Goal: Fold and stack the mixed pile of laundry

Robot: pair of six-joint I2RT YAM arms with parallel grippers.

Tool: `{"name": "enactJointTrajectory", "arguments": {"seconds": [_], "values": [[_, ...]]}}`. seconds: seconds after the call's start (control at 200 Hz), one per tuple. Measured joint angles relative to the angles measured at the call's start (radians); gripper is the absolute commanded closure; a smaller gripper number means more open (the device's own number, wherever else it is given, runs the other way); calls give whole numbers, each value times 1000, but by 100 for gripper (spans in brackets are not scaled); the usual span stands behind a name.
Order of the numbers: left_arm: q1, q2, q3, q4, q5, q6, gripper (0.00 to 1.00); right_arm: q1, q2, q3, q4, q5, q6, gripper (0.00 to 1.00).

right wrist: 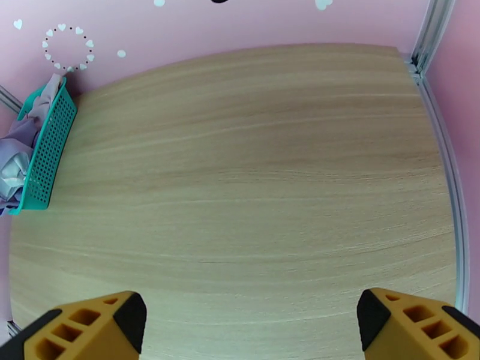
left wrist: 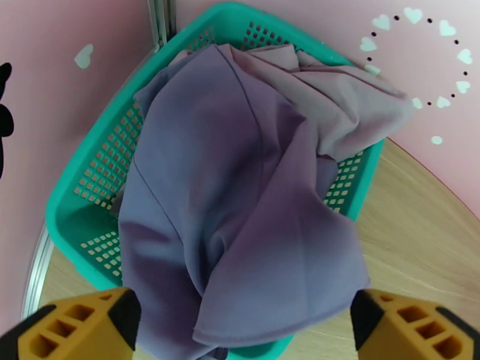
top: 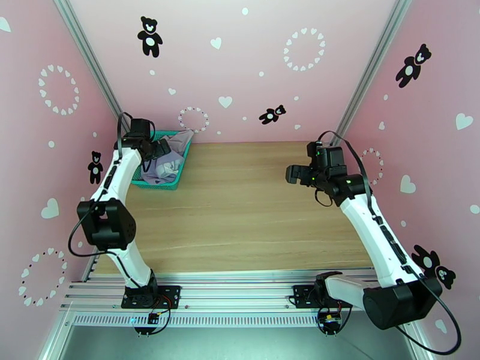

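Observation:
The mixed laundry pile [top: 171,162] lies heaped in a green mesh basket [top: 161,185] at the table's back left corner. In the left wrist view a grey-lavender garment [left wrist: 240,205] drapes over the top and spills past the basket's near rim [left wrist: 78,193], with a pale mauve-grey garment [left wrist: 342,97] behind it. My left gripper [top: 162,148] hovers open just above the pile, its yellow fingertips [left wrist: 90,325] spread either side of the lavender cloth and holding nothing. My right gripper [top: 292,174] hangs open over the right half of the table, nothing between its fingers [right wrist: 90,325].
The wooden table [top: 240,205] is bare from the basket across to the right wall. Pink walls with aluminium corner posts [top: 96,67] close in the back and both sides. The right wrist view catches the basket [right wrist: 51,145] at its far left.

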Motion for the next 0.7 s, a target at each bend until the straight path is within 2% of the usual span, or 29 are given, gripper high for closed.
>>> {"name": "enactJointTrajectory", "arguments": {"seconds": [0.21,0.245,0.285,0.31,0.33,0.355,0.375,0.405,0.415,0.701], "values": [[5,138,75,-13,117,1,1,5,43,20,-14,-5,-2,1],[5,156,75,-13,132,-1,5,5,48,24,-16,-6,-2,1],[5,176,76,-13,147,-4,18,5,51,26,-16,-5,-3,1],[5,186,79,-14,154,-4,30,5,52,27,-18,-5,-3,1],[5,197,83,-15,158,-5,41,6,53,27,-19,-5,-3,1],[5,209,90,-16,163,-8,66,6,53,28,-21,-5,-4,1],[5,217,96,-16,167,-6,81,6,54,28,-23,-5,-5,1],[5,229,104,-18,171,-6,98,6,55,28,-23,-5,-5,1],[5,232,107,-18,173,-6,100,6,55,28,-23,-5,-5,1],[5,185,119,-15,179,-8,100,10,55,45,-43,-8,-9,1]]}}
